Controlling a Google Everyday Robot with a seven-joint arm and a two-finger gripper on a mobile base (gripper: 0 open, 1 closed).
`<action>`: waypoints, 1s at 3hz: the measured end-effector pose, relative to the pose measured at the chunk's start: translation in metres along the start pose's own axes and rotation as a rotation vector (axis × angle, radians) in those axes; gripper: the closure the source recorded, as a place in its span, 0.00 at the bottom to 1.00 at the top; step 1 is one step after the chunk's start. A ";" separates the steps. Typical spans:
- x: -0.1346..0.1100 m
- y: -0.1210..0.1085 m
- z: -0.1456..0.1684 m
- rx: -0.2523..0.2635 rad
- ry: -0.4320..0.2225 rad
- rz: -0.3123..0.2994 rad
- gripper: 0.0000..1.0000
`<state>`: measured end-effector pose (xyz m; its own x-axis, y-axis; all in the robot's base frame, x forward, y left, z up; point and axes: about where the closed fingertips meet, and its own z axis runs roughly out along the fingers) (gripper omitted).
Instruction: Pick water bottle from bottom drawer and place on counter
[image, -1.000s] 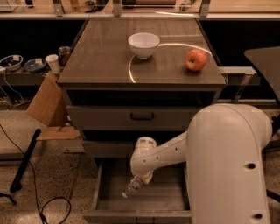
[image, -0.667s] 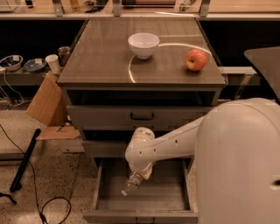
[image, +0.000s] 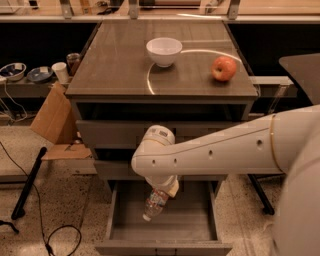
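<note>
Since a moment ago the arm (image: 225, 150) has swung left and up, and the bottle has ridden up with it. Gripper (image: 167, 189) hangs over the middle of the bottom drawer (image: 114, 215), clamped on the base end of the water bottle (image: 156, 201). Bottle's long axis tilts, white cap pointing down toward the drawer's front-left. It stays inside the drawer's outline and, by my read, clear of floor and walls. Counter (image: 115, 65) lies above the drawer, set back from its pulled-out front, past two shallower drawers (image: 115, 132). Judgement: lift straight up first, then carry back.
</note>
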<state>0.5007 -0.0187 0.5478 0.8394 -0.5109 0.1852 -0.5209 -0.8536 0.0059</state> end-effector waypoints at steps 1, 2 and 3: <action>0.006 0.007 -0.048 -0.020 0.040 -0.012 1.00; 0.015 0.011 -0.082 -0.061 0.087 -0.003 1.00; 0.016 0.012 -0.087 -0.051 0.089 -0.010 1.00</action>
<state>0.4939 -0.0285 0.6364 0.8286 -0.4893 0.2719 -0.5217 -0.8511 0.0582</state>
